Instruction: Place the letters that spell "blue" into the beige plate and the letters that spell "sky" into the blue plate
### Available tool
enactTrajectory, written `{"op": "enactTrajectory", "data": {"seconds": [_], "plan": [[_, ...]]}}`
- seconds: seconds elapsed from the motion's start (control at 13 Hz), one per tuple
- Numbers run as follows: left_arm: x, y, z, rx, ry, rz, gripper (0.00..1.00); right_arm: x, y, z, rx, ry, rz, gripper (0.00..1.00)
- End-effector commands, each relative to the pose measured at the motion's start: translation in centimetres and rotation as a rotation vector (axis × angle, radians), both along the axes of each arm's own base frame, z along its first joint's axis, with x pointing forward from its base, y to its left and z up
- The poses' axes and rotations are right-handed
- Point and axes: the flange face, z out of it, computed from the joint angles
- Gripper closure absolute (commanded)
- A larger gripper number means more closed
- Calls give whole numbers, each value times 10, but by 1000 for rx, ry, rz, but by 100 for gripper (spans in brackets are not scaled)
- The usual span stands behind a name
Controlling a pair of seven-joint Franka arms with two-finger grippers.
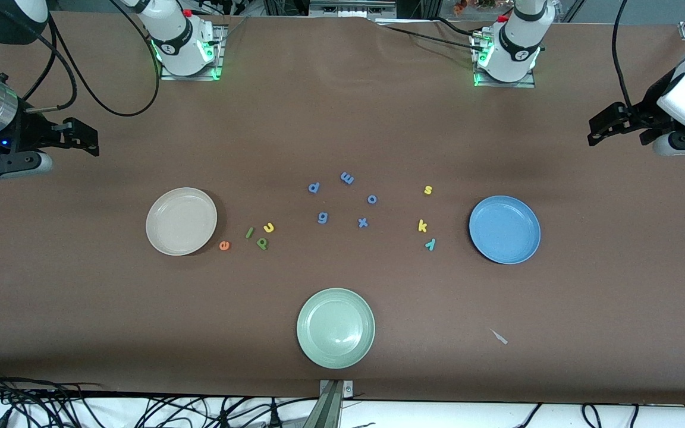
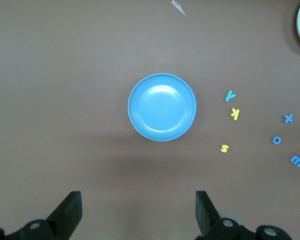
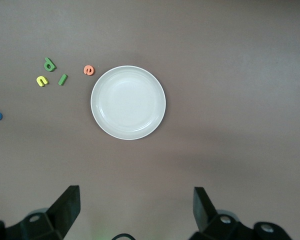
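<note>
The beige plate (image 1: 181, 221) (image 3: 128, 102) lies empty toward the right arm's end. Beside it sit orange e (image 1: 224, 245) (image 3: 89, 70), light green l (image 1: 250, 232) (image 3: 63, 79), yellow u (image 1: 269, 227) (image 3: 42, 80) and dark green p (image 1: 262, 242) (image 3: 50, 64). The blue plate (image 1: 504, 229) (image 2: 161, 107) lies empty toward the left arm's end, with yellow s (image 1: 428, 189) (image 2: 224, 148), yellow k (image 1: 422, 225) (image 2: 234, 113) and teal y (image 1: 430, 244) (image 2: 230, 95) beside it. My right gripper (image 1: 90, 138) (image 3: 135, 192) and left gripper (image 1: 595, 132) (image 2: 138, 197) hover open and empty, high at the table's ends.
Several all-blue letters (image 1: 346, 177) are scattered mid-table between the two groups. A pale green plate (image 1: 335, 336) lies nearest the front camera. A small pale scrap (image 1: 499, 336) rests on the brown cloth near the front edge.
</note>
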Motion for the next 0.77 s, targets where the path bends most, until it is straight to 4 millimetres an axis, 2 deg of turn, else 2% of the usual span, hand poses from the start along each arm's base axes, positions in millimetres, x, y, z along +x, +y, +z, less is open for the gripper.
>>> {"op": "enactTrajectory", "data": {"seconds": [0.0, 0.08, 0.31, 0.46, 0.69], "plan": [[-1, 0, 5, -1, 8, -13, 0, 2, 0, 5, -7, 7, -10, 0], [-1, -2, 4, -1, 10, -19, 0, 2, 0, 5, -7, 7, -10, 0], [3, -23, -5, -2, 24, -59, 0, 3, -2, 4, -7, 8, -14, 0], [12, -40, -31, -4, 76, -97, 0, 3, -4, 4, -7, 8, -19, 0], [19, -43, -43, -12, 95, -100, 0, 4, -6, 4, -9, 8, -20, 0]]}}
